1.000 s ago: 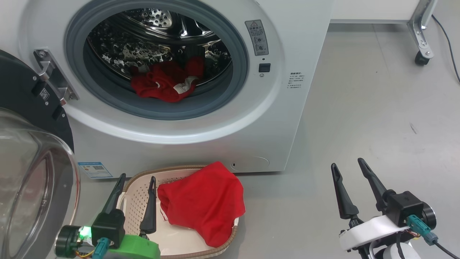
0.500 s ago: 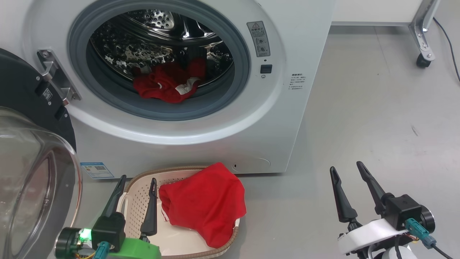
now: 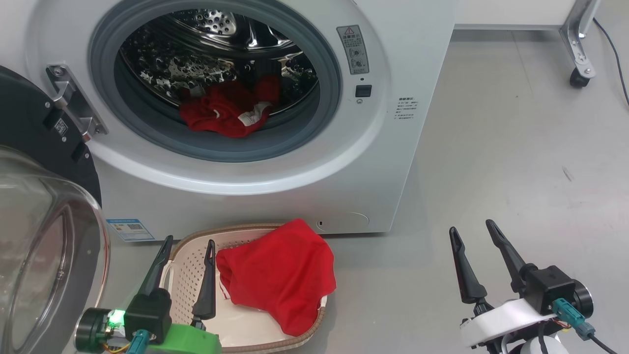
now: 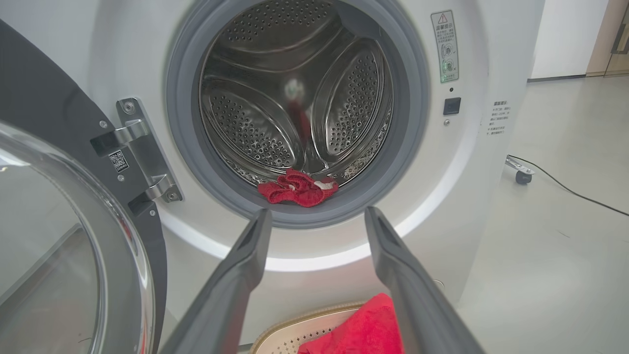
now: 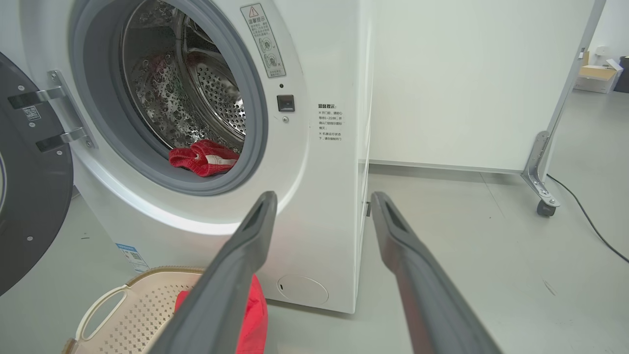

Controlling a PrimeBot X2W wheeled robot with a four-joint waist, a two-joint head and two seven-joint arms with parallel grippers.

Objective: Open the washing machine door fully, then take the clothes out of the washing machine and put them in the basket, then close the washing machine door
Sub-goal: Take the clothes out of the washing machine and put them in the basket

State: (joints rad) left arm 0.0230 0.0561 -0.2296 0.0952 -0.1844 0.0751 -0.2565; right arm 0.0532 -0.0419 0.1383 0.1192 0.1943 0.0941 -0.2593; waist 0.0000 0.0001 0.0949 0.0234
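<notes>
Washing machine point(image 3: 422, 162): white front-loader on the grey floor point(image 3: 516, 147), its steel drum point(image 3: 211, 54) open to the head view

Washing machine door point(image 3: 29, 123): swung wide on the hinge at the machine's left side. Its glass bowl bulges toward the camera at the lower left

Basket point(image 3: 236, 230): on the floor just in front of the machine's base, below the drum mouth. The basket garment point(image 3: 277, 275), red, lies heaped in the basket's right half and drapes over the right rim. The perforated left half is bare

Drum garment point(image 3: 221, 115): red with white trim, crumpled at the bottom front of the drum, just behind the grey rubber seal

Left gripper point(image 3: 190, 241): fingers spread apart, nothing between them. In the head view it overlaps the basket's left end, and its inner finger sits just beside the basket garment without touching it. In the left wrist view the fingers point at the drum mouth, and the drum garment sits between the two tips, well apart from them

Right gripper point(image 3: 471, 226): fingers spread, empty, over bare floor to the right of the machine. It is well apart from the basket and both garments
</notes>
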